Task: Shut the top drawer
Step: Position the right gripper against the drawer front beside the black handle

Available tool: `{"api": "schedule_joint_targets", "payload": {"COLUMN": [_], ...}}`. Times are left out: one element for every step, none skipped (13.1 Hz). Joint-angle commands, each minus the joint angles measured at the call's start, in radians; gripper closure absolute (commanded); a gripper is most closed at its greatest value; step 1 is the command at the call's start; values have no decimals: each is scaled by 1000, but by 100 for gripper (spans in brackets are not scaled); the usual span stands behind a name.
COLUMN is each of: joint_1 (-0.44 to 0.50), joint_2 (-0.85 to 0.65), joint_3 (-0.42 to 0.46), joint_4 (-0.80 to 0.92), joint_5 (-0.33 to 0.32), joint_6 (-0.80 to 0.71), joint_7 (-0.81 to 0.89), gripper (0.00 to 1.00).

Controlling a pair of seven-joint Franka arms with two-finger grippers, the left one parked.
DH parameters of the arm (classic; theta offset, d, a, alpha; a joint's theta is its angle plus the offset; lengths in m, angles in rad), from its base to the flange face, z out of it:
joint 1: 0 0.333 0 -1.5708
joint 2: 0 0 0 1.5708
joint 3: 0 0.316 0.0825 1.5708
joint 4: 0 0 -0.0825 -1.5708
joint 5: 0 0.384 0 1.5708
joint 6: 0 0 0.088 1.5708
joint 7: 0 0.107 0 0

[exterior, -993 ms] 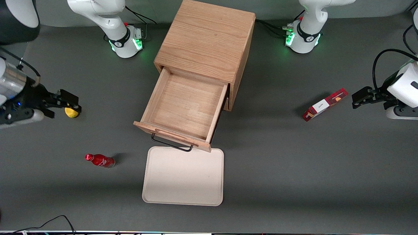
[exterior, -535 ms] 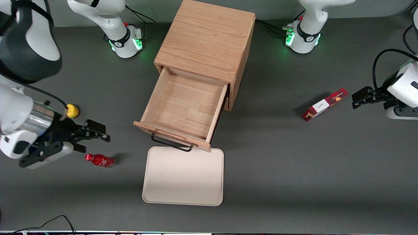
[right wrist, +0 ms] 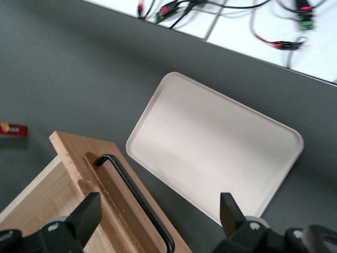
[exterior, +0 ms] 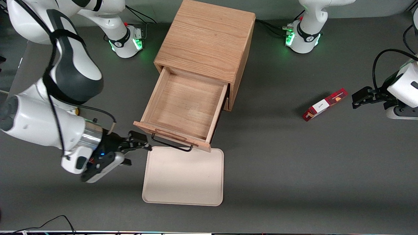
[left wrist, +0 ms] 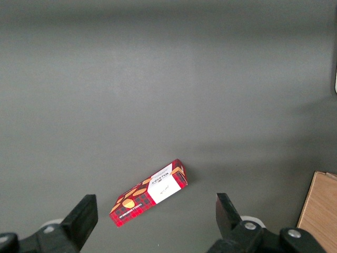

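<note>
The gripper (exterior: 143, 144) hangs just beside the top drawer's (exterior: 186, 104) front corner, toward the working arm's end. In the front view its fingers stand apart, and the wrist view shows them spread. In the wrist view only the two fingertips (right wrist: 87, 211) show. That view also cuts the drawer off at its edge, and the handle's (right wrist: 138, 196) lower end runs out of sight. A red box (right wrist: 11, 128) is clipped at the border (print too small to read). In the front view the arm covers all but a sliver of a yellow thing (exterior: 77, 111), which cannot be identified. The open drawer hides the cabinet's (exterior: 209, 39) front below it.
</note>
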Motion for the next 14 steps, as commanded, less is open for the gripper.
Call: {"api": "schedule_joint_targets", "payload": {"joint_1": [19,22,35,40,42,57,62,63,63,63,63,63,62,63], "joint_2": [75,90,100,103,107,117,118,120,120,120,120,118,118,118], "joint_3": [7,7,4,6,6,6,4,4,4,3,4,4,4,4], "joint_4": [47,42,42,36,31,28,24,14,4,-2,-6,-15,-18,-22], "joint_5": [9,3,-9,-35,-45,-48,-57,-63,-66,-74,-86,-92,-92,-94], "joint_6": [-18,-24,-32,-35,-35,-35,-35,-35,-35,-35,-35,-35,-36,-35], "joint_7": [-168,-195,-224,-239,-244,-246,-264,-281,-283,-289,-299,-309,-312,-312], "gripper": [0,0,0,0,0,0,0,0,0,0,0,0,0,0]}}
